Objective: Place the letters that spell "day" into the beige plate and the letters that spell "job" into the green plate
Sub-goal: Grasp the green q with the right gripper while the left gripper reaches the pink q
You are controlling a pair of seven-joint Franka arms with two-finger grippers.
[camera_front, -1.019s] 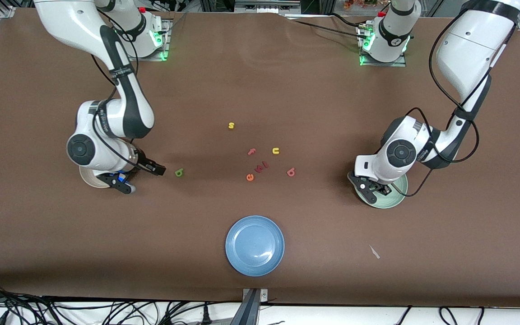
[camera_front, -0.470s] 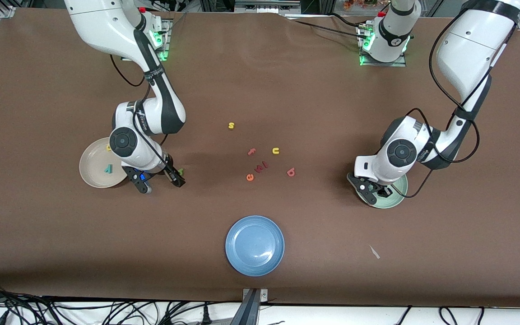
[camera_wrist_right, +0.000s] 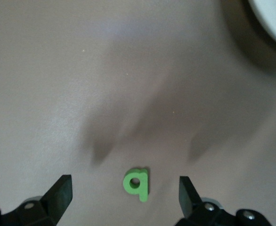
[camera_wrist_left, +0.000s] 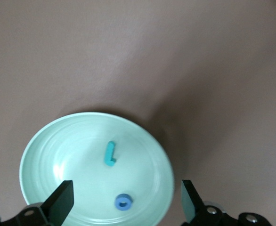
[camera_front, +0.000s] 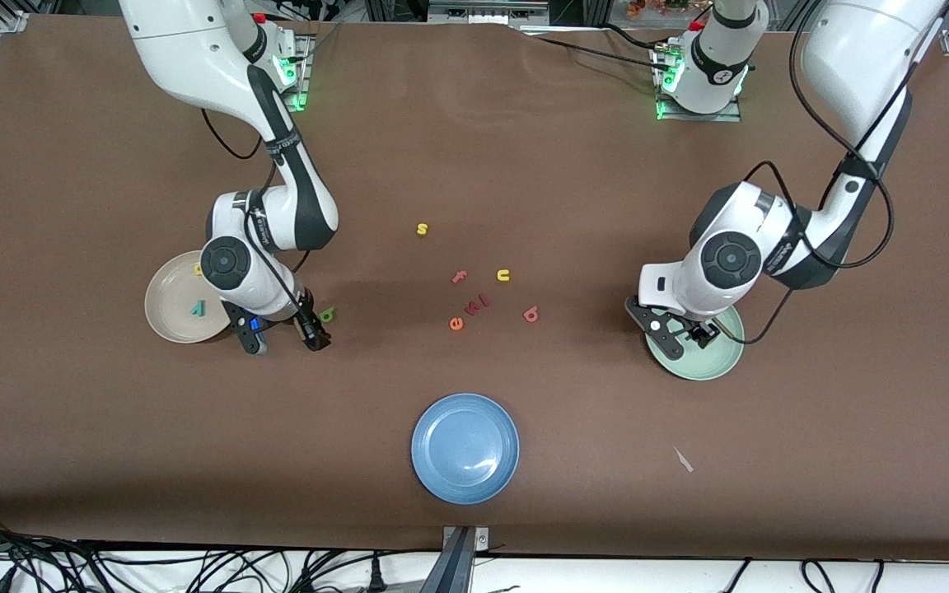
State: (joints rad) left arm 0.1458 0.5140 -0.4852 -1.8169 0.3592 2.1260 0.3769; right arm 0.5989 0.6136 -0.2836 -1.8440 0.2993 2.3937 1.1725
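The green d (camera_front: pixel 326 314) lies on the table beside the beige plate (camera_front: pixel 163 317), which holds the teal y (camera_front: pixel 197 309) and the yellow a (camera_front: pixel 199 268). My right gripper (camera_front: pixel 283 339) hangs open just over the d (camera_wrist_right: pixel 137 183), which shows between its fingers, untouched. My left gripper (camera_front: pixel 684 336) stands open over the green plate (camera_front: pixel 717 362). In the left wrist view that plate (camera_wrist_left: pixel 58 155) holds the teal j (camera_wrist_left: pixel 110 153) and the blue o (camera_wrist_left: pixel 123 202). The salmon b (camera_front: pixel 530 313) lies on the table toward the middle.
A blue plate (camera_front: pixel 465 447) sits nearest the front camera. Loose letters lie mid-table: a yellow s (camera_front: pixel 422 229), a salmon f (camera_front: pixel 459 277), a yellow u (camera_front: pixel 503 275), an orange e (camera_front: pixel 455 324) and small red ones (camera_front: pixel 481 303). A pale scrap (camera_front: pixel 683 459) lies near the front edge.
My right gripper has swung from over the beige plate to the green d. My left gripper has opened over the green plate and risen a little.
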